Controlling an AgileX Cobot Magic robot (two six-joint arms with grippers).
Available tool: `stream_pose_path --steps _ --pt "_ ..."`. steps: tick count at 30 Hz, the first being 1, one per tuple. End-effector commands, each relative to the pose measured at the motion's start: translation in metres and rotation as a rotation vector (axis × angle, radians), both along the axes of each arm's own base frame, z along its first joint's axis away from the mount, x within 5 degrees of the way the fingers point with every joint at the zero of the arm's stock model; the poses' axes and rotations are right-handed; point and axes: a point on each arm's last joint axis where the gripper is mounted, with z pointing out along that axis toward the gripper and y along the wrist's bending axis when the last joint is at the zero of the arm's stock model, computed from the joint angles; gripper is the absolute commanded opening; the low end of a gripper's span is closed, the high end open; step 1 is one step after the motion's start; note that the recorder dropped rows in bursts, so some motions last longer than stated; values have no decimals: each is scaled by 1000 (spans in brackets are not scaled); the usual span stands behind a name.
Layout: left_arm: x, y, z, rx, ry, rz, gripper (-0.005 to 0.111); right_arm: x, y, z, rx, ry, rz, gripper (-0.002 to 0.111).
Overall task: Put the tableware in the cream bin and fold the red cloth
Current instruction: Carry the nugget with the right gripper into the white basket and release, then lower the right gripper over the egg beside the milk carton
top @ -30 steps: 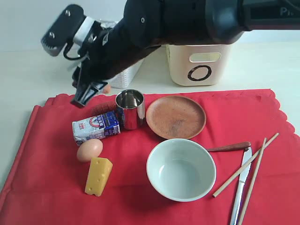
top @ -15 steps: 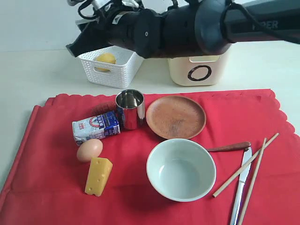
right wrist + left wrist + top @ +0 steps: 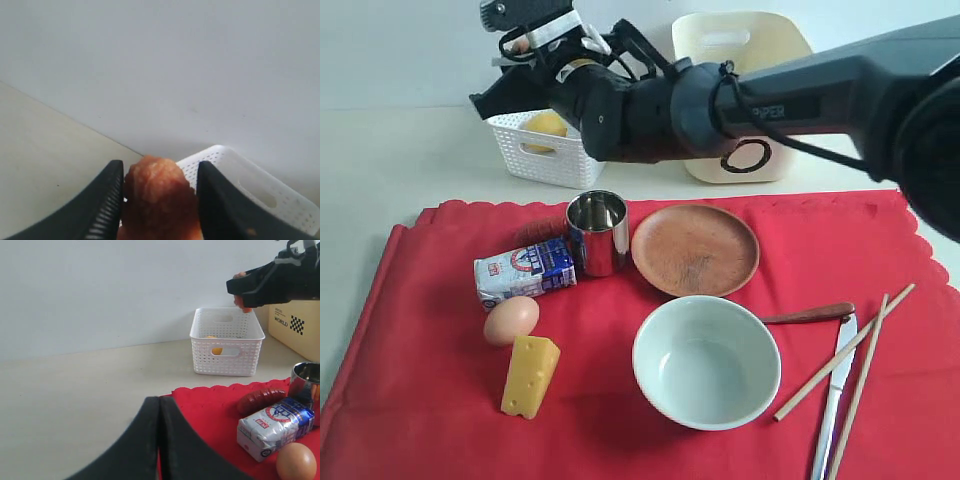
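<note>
The red cloth (image 3: 420, 330) lies spread out under the tableware. On it are a steel cup (image 3: 597, 232), a wooden plate (image 3: 695, 250), a pale bowl (image 3: 707, 362), a spoon (image 3: 810, 314), a knife (image 3: 832, 400) and chopsticks (image 3: 850, 350). The cream bin (image 3: 760, 165) stands behind the cloth, partly hidden by my right arm. My right gripper (image 3: 159, 172) is shut on a lumpy orange-brown food piece (image 3: 157, 200) and hovers over the white basket (image 3: 535, 150). My left gripper (image 3: 160, 400) is shut and empty, low near the cloth's left edge.
A lemon (image 3: 548, 124) lies in the white basket. A small carton (image 3: 525, 270), an egg (image 3: 511, 320), a cheese wedge (image 3: 530, 375) and a sausage (image 3: 260, 399) lie on the left half of the cloth. My right arm spans the back of the scene.
My right arm has lifted off the cloth's back left corner and swung back and up. It now holds the food piece above the white basket.
</note>
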Motion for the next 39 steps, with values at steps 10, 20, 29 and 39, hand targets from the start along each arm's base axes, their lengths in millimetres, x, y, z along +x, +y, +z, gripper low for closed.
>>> stream_pose_path --steps 10,20,29,39 --pt "0 0 -1 -3 -4 5 1 11 -10 -22 70 -29 -150 15" --pt "0 0 -1 -3 -4 5 1 12 -13 -18 97 -53 -185 77" --pt "0 0 -1 -3 -4 5 1 0 -20 17 16 144 -194 77" --pt "0 0 -1 -5 -4 5 1 -26 -32 82 -106 167 -197 73"
